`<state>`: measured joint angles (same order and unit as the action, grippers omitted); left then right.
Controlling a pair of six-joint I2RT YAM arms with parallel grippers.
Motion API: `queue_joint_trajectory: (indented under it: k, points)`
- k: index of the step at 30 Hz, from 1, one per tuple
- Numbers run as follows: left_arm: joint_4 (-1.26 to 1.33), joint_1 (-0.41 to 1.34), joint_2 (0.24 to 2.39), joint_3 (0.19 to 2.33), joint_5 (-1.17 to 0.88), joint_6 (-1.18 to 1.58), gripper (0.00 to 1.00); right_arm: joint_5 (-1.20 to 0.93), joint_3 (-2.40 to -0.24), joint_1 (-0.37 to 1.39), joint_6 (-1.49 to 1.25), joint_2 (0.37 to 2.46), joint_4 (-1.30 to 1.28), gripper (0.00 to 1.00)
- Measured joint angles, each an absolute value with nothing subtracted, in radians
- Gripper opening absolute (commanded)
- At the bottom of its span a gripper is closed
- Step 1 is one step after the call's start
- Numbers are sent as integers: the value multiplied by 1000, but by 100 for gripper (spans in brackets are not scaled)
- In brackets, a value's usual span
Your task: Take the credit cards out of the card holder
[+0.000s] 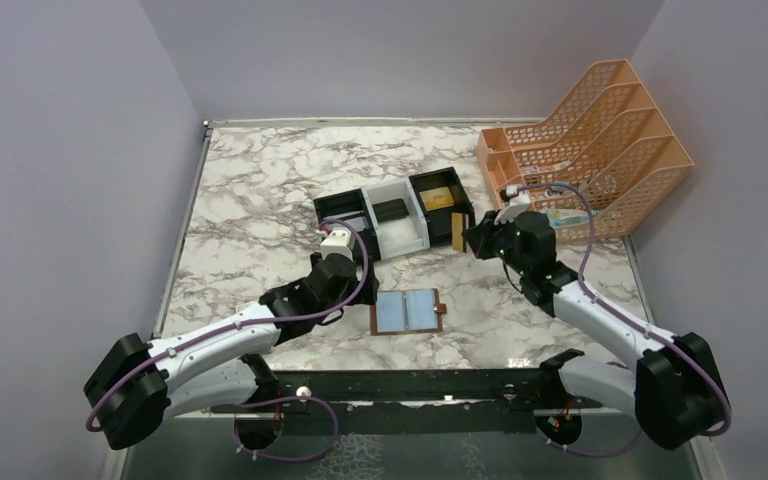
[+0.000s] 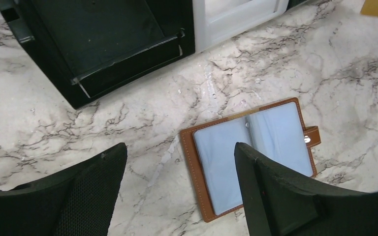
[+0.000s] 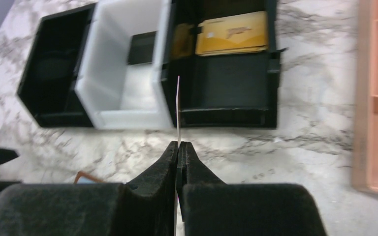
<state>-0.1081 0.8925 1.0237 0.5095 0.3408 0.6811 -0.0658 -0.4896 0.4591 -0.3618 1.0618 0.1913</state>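
Top external, holder (image 1: 407, 312): brown, lying open flat on the tabletop (image 1: 260, 190). Blue-grey pockets face up and the snap tab is on its right edge.
Holder position: near the front edge, between the two arms, apart from the tray.
Pocket contents: cannot be told from any view.
Held card (image 1: 457, 231): tan, standing upright on edge, just beside the tray's right end. The right wrist view shows it edge-on as a thin pale line.
Gold card (image 3: 231, 33): lying in the tray's right black compartment, at the far end.
Dark card (image 3: 141, 47): lying in the tray's white middle compartment, at the far end.
Right end effector (image 3: 178, 147): clenched on the right edge of the held card, just in front of the tray.
Left end effector (image 2: 179, 150): released, fingers spread wide and holding nothing. It is above the tabletop between the tray's left compartment and the holder. One finger overlaps the holder's near corner in its own view; there is no contact.
Tray (image 3: 128, 119): three compartments in a row, black, white, black, at the middle of the tabletop.
Rack (image 1: 590, 140): orange mesh file rack at the far right corner.
Tabletop: white marble pattern with grey veins.
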Motion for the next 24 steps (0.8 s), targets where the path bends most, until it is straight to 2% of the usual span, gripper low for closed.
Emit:
queue_joint_trajectory:
  k: [7,13,24]
  points:
    - [-147,877,1024,509,363,640,93,-181,-612,266,-356,1202,224,1]
    - [-125,862,1094,509,340,614,94,-292,-731,260,-240,1303,283,1]
    - [41,708,1227,509,149,605,94,-332,-751,295,175,1367,359,1]
